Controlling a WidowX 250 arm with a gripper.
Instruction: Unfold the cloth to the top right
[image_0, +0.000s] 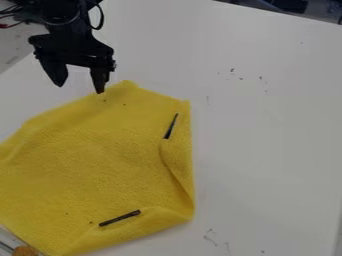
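Open table right of cloth; tool blocks upper left.

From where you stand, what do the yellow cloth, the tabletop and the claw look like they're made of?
The yellow cloth looks like matte microfiber or terry, going by its fuzzy, nubbly surface and soft folds. The white tabletop seems to be smooth laminate or painted board: flat and even, with small dark scuffs. The claw appears to be dull black plastic, though coated metal is possible.

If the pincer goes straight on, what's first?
Most likely the yellow cloth, near its upper edge; depth is unclear, so the pincer might touch the white table just short of it.
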